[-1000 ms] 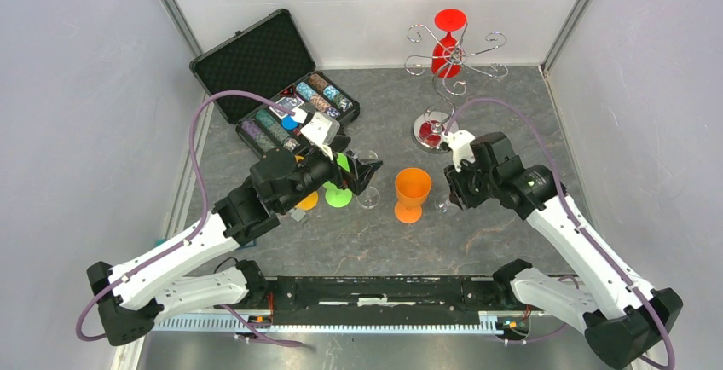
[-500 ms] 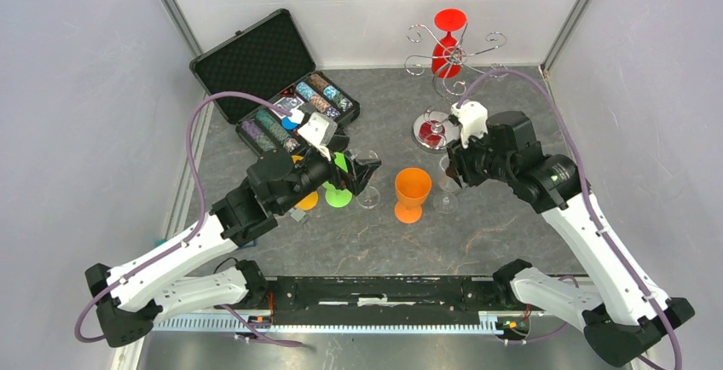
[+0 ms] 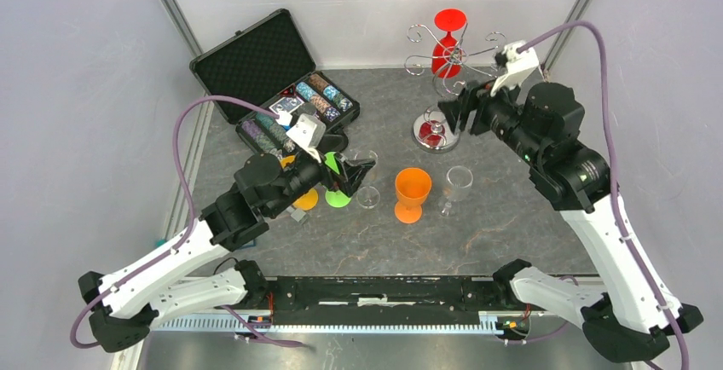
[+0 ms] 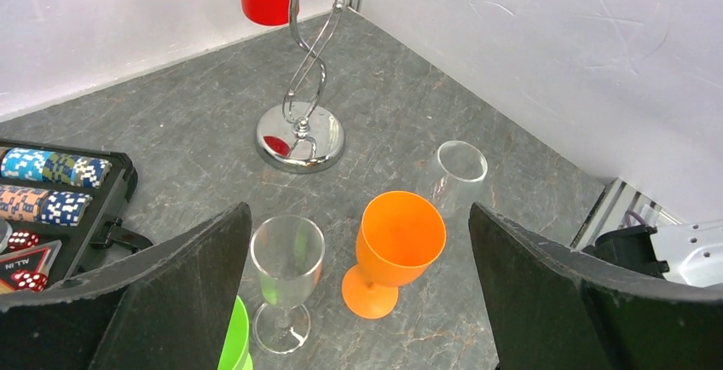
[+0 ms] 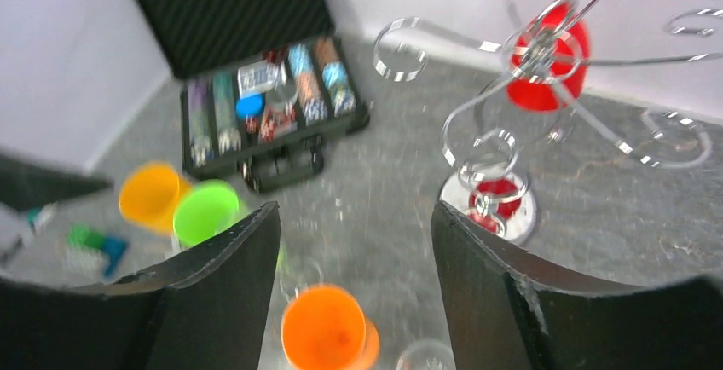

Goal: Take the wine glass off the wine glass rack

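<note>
Top external view: the wine glass rack [image 3: 423, 135], made of chrome wire with a round mirror-bright base, a thin twisting post and curled arms, stands at the back of the grey stone-patterned tabletop [image 3: 511, 216]. A red wine glass [image 3: 449, 20] hangs upside down from one arm with its flat foot uppermost (a red reflection shows in the base). The right gripper [image 3: 454, 111] hovers close to the post, its black fingers parted with nothing between them. A clear wine glass [image 3: 458, 181] stands upright on the tabletop, just right of a glossy orange goblet [image 3: 412, 191] and apart from both grippers. The left gripper [image 3: 362, 176] is spread wide and holds nothing; a second clear glass [image 3: 368, 196] stands by its fingers, with a green goblet [image 3: 338, 195] next to that. At back left lies an open black case [image 3: 256, 63] with a ribbed foam lid and rows of speckled poker chips
</note>
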{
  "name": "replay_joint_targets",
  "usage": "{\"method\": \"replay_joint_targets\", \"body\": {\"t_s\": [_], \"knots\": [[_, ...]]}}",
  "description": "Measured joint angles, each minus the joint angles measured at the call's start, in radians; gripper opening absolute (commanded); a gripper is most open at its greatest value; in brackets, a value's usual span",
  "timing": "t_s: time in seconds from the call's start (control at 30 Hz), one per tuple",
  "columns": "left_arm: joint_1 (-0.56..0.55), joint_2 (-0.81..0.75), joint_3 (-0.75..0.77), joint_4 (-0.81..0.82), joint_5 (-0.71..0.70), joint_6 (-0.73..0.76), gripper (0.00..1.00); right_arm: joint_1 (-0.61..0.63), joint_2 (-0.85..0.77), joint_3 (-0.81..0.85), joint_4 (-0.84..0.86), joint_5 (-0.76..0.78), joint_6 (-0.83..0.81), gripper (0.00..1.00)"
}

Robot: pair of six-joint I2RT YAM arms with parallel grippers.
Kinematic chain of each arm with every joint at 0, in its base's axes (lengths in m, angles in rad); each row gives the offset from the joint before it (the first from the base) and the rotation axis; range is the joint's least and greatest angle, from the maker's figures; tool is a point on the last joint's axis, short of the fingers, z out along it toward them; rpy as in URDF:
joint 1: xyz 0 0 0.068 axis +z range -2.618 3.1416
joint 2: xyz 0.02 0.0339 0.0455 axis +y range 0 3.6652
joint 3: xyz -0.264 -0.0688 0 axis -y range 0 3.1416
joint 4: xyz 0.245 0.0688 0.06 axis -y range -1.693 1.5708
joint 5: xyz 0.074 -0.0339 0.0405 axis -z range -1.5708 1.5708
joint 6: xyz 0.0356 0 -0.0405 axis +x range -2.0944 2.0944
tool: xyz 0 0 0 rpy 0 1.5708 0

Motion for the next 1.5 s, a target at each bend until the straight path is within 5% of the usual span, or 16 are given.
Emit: {"method": "replay_joint_targets", "body": {"t_s": [0.2, 0.33, 0.7, 1.03, 1.5], "knots": [[0.0, -0.071, 0.0, -0.044, -0.025, 0.001, 1.0, -0.005, 0.14, 0.116, 0.165, 0.203, 0.132, 0.72], [0.0, -0.141, -0.005, -0.061, -0.048, 0.016, 1.0, -0.068, 0.276, 0.224, 0.22, 0.253, 0.216, 0.62], [0.0, -0.178, -0.026, -0.067, -0.078, 0.031, 1.0, -0.407, 0.574, 0.316, 0.302, -0.058, 0.492, 0.49], [0.0, -0.155, -0.036, -0.068, -0.078, 0.031, 1.0, -0.43, 0.692, 0.319, 0.42, -0.224, 0.666, 0.35], [0.001, -0.156, -0.039, -0.068, -0.078, 0.031, 1.0, -0.433, 0.721, 0.331, 0.444, -0.179, 0.748, 0.38]]}}
